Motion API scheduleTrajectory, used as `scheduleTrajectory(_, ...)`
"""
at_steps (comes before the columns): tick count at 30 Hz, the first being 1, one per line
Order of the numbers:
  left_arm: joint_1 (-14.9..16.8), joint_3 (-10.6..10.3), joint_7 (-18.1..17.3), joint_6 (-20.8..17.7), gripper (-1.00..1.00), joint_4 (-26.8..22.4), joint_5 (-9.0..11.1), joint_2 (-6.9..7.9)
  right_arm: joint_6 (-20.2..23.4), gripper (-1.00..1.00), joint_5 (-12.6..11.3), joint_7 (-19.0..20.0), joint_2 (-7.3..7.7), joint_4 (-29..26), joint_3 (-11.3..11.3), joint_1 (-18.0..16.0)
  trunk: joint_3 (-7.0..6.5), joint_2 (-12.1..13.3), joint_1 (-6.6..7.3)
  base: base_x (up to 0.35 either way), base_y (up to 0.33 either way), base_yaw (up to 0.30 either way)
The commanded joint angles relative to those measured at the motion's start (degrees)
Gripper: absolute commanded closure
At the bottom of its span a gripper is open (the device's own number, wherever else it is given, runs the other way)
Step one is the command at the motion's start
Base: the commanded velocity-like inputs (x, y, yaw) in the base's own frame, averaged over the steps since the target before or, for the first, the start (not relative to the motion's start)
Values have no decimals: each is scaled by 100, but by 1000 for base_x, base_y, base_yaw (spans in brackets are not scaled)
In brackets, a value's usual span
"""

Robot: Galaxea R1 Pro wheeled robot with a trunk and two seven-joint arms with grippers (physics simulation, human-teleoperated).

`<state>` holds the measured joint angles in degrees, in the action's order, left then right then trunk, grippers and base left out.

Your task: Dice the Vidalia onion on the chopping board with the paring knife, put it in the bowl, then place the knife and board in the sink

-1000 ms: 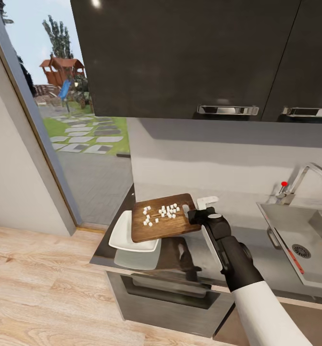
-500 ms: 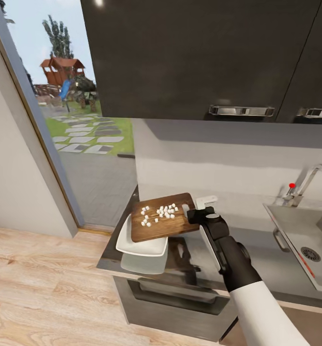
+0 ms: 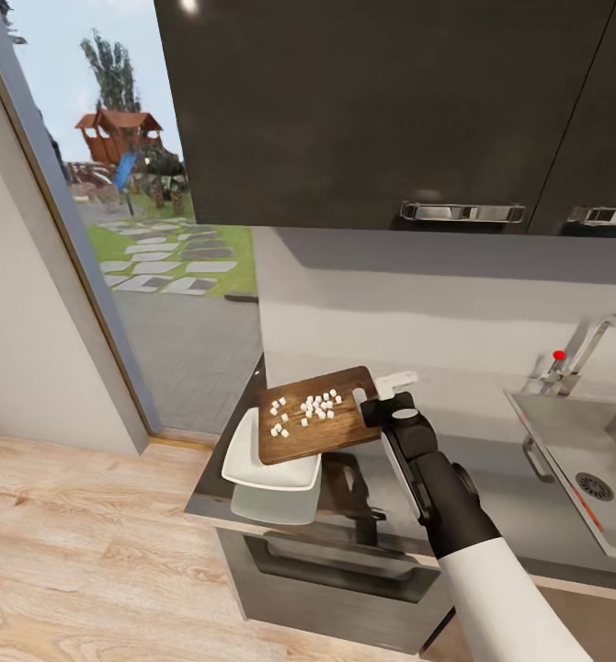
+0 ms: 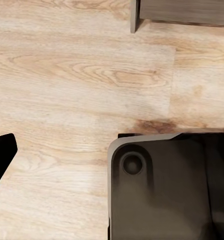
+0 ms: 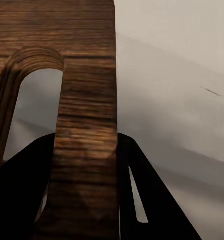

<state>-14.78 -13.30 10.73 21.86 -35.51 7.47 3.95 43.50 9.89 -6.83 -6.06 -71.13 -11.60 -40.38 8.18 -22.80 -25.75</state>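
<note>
Meanwhile right jaws (image 3: 374,402) pinch the chopping board (image 3: 313,418) (diced onion (image 3: 305,408) aboard) above the bowl (image 3: 269,458).

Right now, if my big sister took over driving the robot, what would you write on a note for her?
Right claw: shut on the slotted handle end of the chopping board, holding it lifted and tilted over the bowl.
Left claw: I cannot see it; its wrist camera looks down at the wooden floor.
Diced onion: all bits on the board, none in the bowl.
Paring knife: already lying in the sink.
Done: onion diced, knife in sink.
Left: tip the bits into the bowl, then carry the board to the sink.
</note>
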Motion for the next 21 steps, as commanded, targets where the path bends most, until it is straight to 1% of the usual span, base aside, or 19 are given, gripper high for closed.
scheduleTrajectory(1,1,-48,39,12,-100,-9,58,10,13,100,30,-11,0,-10,-12,-5,11,-12,-4,0,0,0)
scheduleTrajectory(6,1,-49,40,12,-100,-9,59,10,-49,100,184,-12,-2,-160,-34,-5,11,-12,-4,0,0,0)
scheduleTrajectory(10,0,-49,41,12,-100,-1,60,10,-52,100,222,-12,-1,-205,-47,-5,11,-12,-4,0,0,0)
scheduleTrajectory(14,-1,-48,39,12,-100,0,62,10,-52,100,231,-12,0,-208,-208,-7,11,-12,-4,0,0,0)
scheduleTrajectory(17,-2,-48,38,12,-100,0,59,10,-52,100,241,-13,6,-212,-259,-6,11,-12,-4,0,0,0)
scheduleTrajectory(18,0,-47,40,12,-100,0,60,10,-52,100,277,-13,7,-210,-269,-5,11,-12,-4,0,0,0)
scheduleTrajectory(19,-1,-47,38,12,-100,0,60,10,-52,100,383,-12,8,-209,-279,-5,11,-12,-4,0,0,0)
scheduleTrajectory(21,0,-49,37,12,-100,0,61,10,-62,100,665,-3,8,-209,-282,-5,11,-12,-4,0,0,0)
